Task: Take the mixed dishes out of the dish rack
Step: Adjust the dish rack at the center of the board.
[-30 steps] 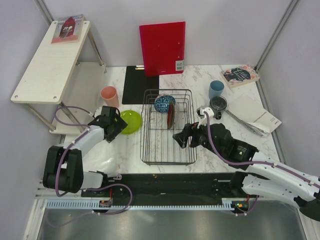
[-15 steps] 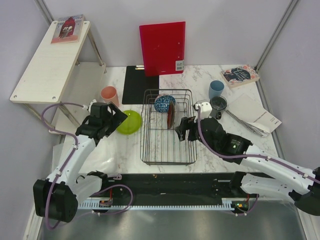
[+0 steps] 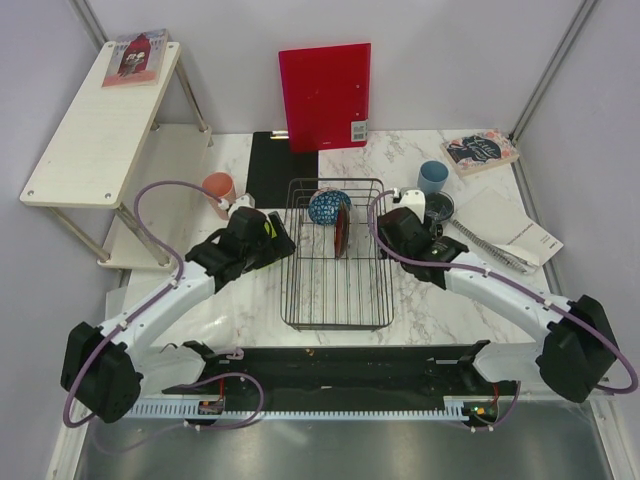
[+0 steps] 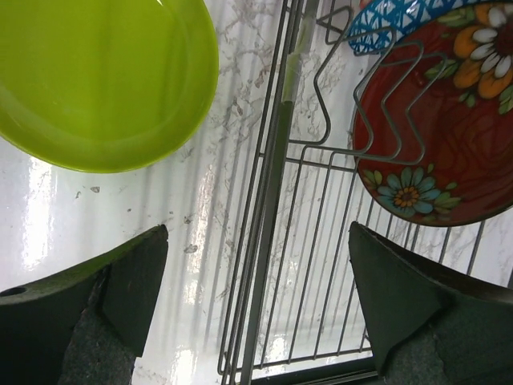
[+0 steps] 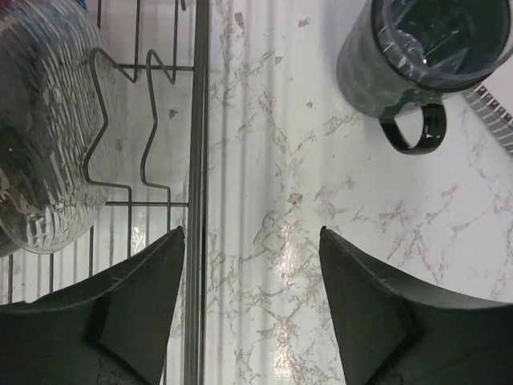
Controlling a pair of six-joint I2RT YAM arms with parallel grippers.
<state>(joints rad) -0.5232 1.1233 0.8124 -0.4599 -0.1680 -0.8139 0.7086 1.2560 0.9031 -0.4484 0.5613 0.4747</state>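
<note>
The dish rack (image 3: 336,326) stands mid-table. It holds the blue patterned bowl (image 3: 328,206) and the dark red plate (image 3: 342,231) upright at its far end. A clear glass plate (image 5: 40,144) stands beside them. My left gripper (image 3: 268,238) is open over the rack's left rim (image 4: 272,200), with the lime-green dish (image 4: 96,72) just left of it on the table. My right gripper (image 3: 393,228) is open at the rack's right rim (image 5: 198,160), its jaws over bare marble. The dark grey mug (image 5: 417,56) stands just beyond it. The pink cup (image 3: 217,188) and light blue cup (image 3: 432,177) stand on the table.
A red board (image 3: 325,95) leans on the back wall behind a black mat (image 3: 268,170). A book (image 3: 480,150) and a spiral notebook (image 3: 512,235) lie at the right. A white shelf (image 3: 100,115) stands at the left.
The left arm swung right, from beside the lime-green dish to the rack's left rim. The right arm moved back and right, from over the rack to its far right rim.
</note>
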